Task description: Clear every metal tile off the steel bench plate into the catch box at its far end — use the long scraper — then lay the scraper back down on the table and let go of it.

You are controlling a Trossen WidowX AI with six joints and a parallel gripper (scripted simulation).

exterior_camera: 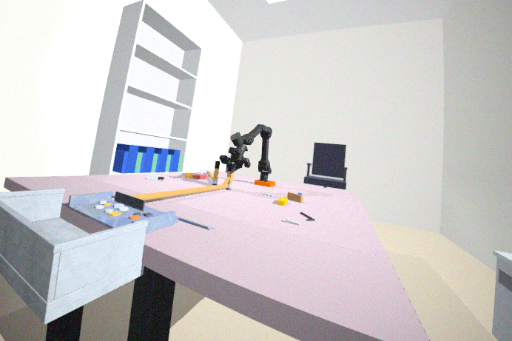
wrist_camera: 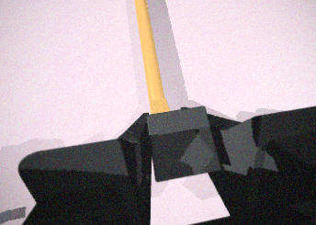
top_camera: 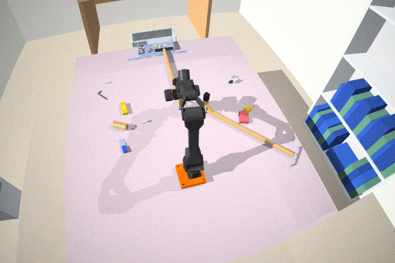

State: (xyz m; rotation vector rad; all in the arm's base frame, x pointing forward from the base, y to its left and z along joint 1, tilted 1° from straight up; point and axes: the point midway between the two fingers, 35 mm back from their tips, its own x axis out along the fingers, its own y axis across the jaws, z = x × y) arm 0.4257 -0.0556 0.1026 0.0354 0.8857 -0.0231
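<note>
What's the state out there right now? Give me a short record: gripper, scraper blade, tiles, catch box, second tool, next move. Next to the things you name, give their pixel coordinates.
gripper: shut on the long scraper's handle [top_camera: 169, 65] [exterior_camera: 183, 192] [wrist_camera: 148, 40]
scraper blade: black, at the near part of the bench plate [top_camera: 144, 51] [exterior_camera: 92, 216]
tiles: several [top_camera: 156, 45] [exterior_camera: 114, 214] on the plate, white, yellow, orange and dark
catch box: pale grey [top_camera: 136, 42] [exterior_camera: 100, 262], at the plate's far end
second tool: wooden-handled, pale head [top_camera: 294, 156], lying on the table, ungripped
next move: probably push the blade toward the box
</note>
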